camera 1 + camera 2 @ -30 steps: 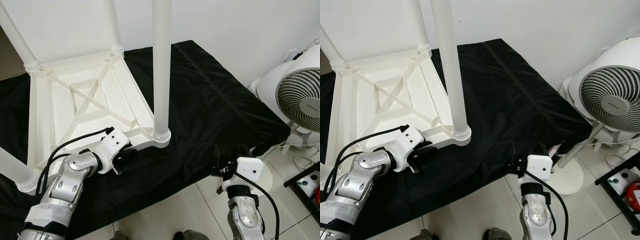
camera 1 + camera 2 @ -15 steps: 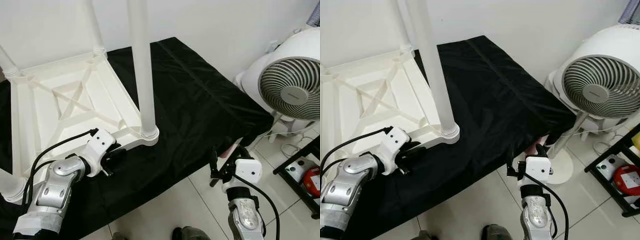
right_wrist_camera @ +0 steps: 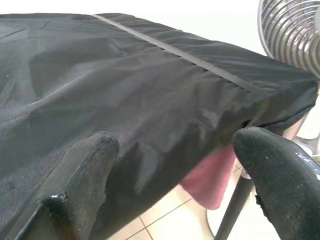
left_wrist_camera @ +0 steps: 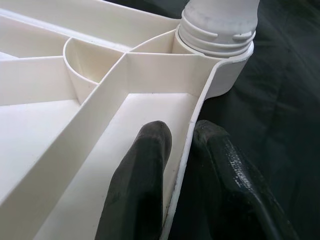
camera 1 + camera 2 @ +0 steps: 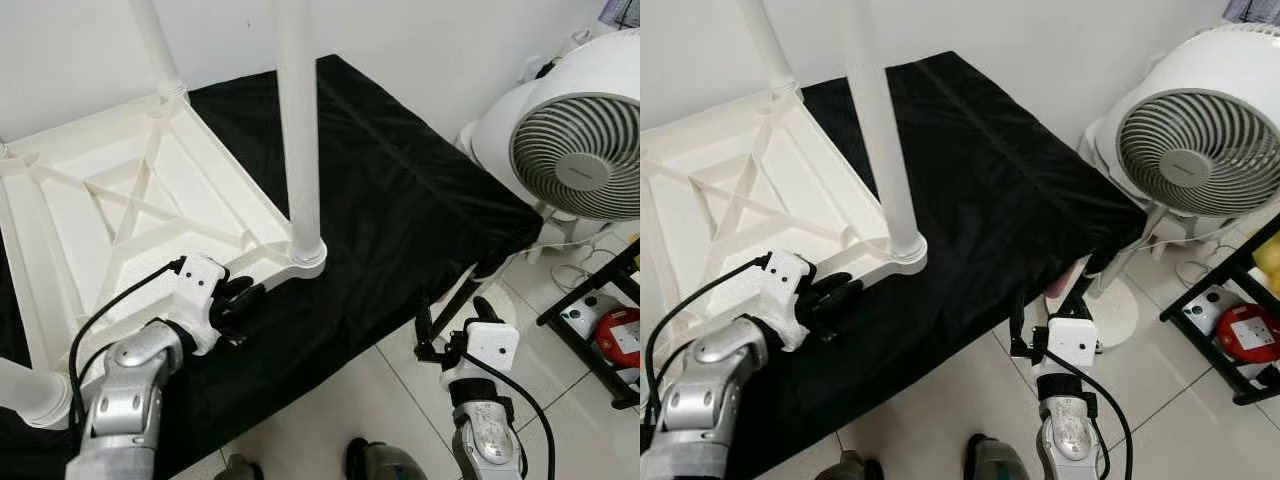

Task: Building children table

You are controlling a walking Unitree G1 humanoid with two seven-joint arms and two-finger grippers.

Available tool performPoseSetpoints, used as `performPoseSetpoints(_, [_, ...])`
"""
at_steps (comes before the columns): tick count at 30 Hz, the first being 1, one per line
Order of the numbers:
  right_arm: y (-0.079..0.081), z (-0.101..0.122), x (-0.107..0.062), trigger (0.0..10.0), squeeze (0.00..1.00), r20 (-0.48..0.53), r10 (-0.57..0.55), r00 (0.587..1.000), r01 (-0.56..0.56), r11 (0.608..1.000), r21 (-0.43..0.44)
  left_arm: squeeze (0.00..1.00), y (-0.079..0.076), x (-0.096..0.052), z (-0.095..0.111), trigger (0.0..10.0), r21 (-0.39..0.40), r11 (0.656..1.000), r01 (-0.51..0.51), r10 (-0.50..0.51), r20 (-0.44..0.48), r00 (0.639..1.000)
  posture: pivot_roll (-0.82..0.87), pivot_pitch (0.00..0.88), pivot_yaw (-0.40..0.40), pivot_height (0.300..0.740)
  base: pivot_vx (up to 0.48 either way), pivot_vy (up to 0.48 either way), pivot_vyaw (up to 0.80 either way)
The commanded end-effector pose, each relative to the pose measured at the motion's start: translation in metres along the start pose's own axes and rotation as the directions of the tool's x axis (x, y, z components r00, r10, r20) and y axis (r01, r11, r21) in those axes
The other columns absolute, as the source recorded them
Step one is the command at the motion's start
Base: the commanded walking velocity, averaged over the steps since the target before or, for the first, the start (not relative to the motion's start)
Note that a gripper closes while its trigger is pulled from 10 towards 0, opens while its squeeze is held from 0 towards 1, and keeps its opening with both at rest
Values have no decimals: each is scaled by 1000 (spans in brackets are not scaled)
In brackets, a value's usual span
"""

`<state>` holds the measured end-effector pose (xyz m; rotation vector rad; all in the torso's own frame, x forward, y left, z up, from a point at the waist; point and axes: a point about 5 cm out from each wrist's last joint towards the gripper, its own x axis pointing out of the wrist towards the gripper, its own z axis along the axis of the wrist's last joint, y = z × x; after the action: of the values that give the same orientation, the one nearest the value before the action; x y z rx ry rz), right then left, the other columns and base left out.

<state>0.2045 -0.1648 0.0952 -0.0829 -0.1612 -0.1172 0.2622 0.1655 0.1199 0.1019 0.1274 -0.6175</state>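
Left eye view is showing the children's table (image 5: 120, 215) lying upside down on a black sheet (image 5: 400, 190), its ribbed underside facing up and its legs pointing upward. The near-corner leg (image 5: 298, 120) is standing upright in its socket. The left gripper (image 5: 243, 298) is pinching the table's near rim just beside that socket. The right gripper (image 5: 445, 315) is hanging spread wide over the tiled floor (image 5: 330, 410) at the sheet's near corner, holding nothing. A white fan (image 5: 580, 150) is standing to the right, with a dark rack (image 5: 600, 330) low beside it.

Right eye view is giving the same layout: compared with a second ago the whole scene has slid and the fan is sitting further into the picture, which I am reading as the head turning, not the things shifting. The left gripper has kept its place on the rim throughout, while the right gripper's fingers are now parted wider.

Left wrist view is showing two black fingers (image 4: 142, 185) straddling the thin white rim, one inside the frame and one outside on the sheet, closed narrowly on it, with the leg's collar (image 4: 217, 30) just ahead.

Right wrist view is looking between wide-apart fingers (image 3: 82, 175) at the sheet's draped corner, something pink (image 3: 210, 177) beneath it.

Judging from this, the table is being steadied while seated legs are nearly complete; the free arm seems ready for a next reach.
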Motion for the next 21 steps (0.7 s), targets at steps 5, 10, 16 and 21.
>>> performPoseSetpoints(5, [1,-2,-5,10000,0,-8,-10,1000,10,1000,0,0,84,-41,4,10000,73,699,-711,710,48,703,30,109,58,740,0,0,0])
performPoseSetpoints(10, [1,-2,-5,10000,0,-7,-9,1000,9,1000,-4,0,102,-54,-4,10000,111,631,-768,771,15,636,25,110,61,740,0,0,0])
performPoseSetpoints(16, [0,-2,-5,10000,0,-7,-8,1000,8,1000,-8,624,116,-64,-5,10000,157,581,-798,806,25,592,26,109,51,740,0,0,0])
performPoseSetpoints(21, [2,-1,-5,10000,0,-7,6,1000,-6,1000,-13,1000,104,-50,11,10000,147,631,-761,753,116,647,26,107,49,740,0,0,0])
